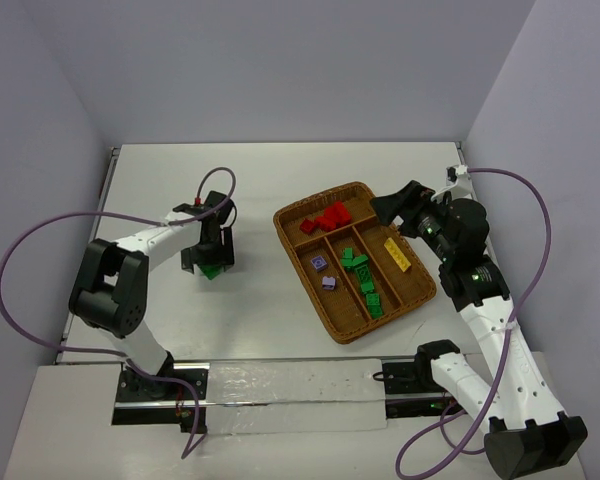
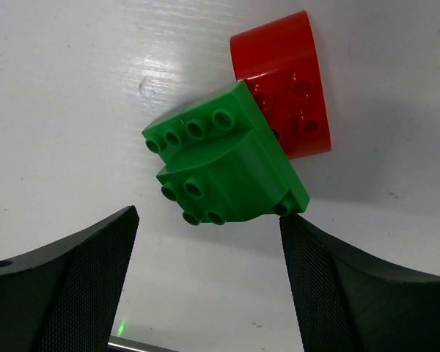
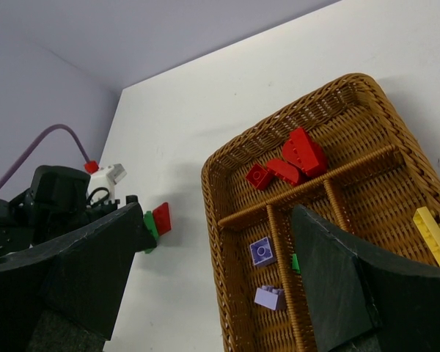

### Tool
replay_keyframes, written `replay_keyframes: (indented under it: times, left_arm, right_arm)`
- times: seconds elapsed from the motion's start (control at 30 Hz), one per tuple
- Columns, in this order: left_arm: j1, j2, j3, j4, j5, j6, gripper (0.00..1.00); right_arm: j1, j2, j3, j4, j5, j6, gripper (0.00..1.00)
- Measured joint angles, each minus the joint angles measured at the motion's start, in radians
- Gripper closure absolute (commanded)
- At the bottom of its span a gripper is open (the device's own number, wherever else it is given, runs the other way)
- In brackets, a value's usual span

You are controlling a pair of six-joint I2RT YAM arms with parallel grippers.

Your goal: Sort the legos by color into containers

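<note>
Tabletop [image 1: 250, 190]: white, boxed in by pale lilac walls; both arms are bolted at its near edge.
Tray [image 1: 352, 338]: brown wicker, right of centre, lying askew; three long slots and one crosswise section at the far end.
Crosswise section [image 1: 362, 203]: red bricks [image 1: 328, 217] in a heap, no other colour among them.
Left slot [image 1: 338, 305]: two pale purple bricks [image 1: 320, 263].
Middle slot [image 1: 358, 272]: a row of green bricks [image 1: 365, 280].
Right slot [image 1: 418, 282]: one long yellow brick [image 1: 398, 254].
Loose piece: one clump [image 1: 211, 270] on the tabletop, well left of the tray. It is a green brick [image 2: 227, 169] lying partly over a red brick [image 2: 282, 73]; whether they are clipped together cannot be told.
Left tool [image 1: 209, 258]: down over the clump, fingers [image 2: 66, 286] spread wide, gripping nothing. One fingertip is just beside the green corner; contact cannot be told.
Right tool [image 1: 392, 205]: hovers over the tray's far right corner, fingers apart, empty.
Done (judged): every brick visible in the tray lies with its own colour.
Left (judged): only the clump. It holds two colours, so it probably needs splitting: green to the middle slot, red to the crosswise section. No other loose brick shows, though the arms hide parts of the tabletop.
</note>
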Motion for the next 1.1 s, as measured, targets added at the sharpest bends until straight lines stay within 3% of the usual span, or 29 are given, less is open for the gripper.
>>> replay_keyframes:
  times: [0.27,0.57,0.8,0.93,1.1]
  left_arm:
    - [0.017,0.046,0.087,-0.001,-0.030,-0.061,0.15]
    - [0.138,0.067,0.124,0.064,-0.025,-0.121,0.16]
    - [0.134,0.006,0.069,0.095,-0.002,-0.129,0.26]
    - [0.133,-0.039,0.041,0.106,-0.004,-0.145,0.37]
    - [0.119,-0.061,0.021,0.107,-0.033,-0.152,0.35]
  right_arm:
    - [0.007,0.000,0.000,0.000,0.000,0.000,0.11]
    - [0.007,0.000,0.000,-0.001,0.002,0.000,0.11]
    - [0.007,0.000,-0.005,0.000,0.000,0.000,0.11]
    - [0.007,0.000,-0.006,0.000,0.000,0.000,0.11]
    - [0.007,0.000,-0.005,0.000,0.000,0.000,0.11]
